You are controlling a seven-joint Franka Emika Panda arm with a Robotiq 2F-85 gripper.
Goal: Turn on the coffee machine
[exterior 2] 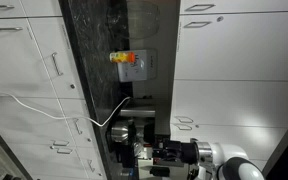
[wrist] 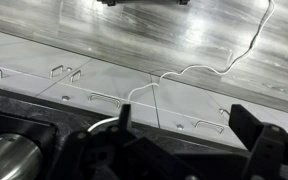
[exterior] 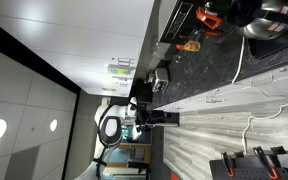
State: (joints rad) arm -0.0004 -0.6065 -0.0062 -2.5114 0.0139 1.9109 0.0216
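The coffee machine is a small black box with a grey-silver part, standing on the dark stone counter. It also shows in an exterior view, with a white cable running to it. In the wrist view my gripper's black parts fill most of the lower edge, with a silver round part at the lower left. My gripper is open and empty, its two black fingers spread wide high above the counter. In one exterior view the gripper is close beside the machine.
A small orange item sits farther along the counter next to a grey box. A big steel pot stands at the counter's near end. White cabinet drawers with handles lie below the counter edge.
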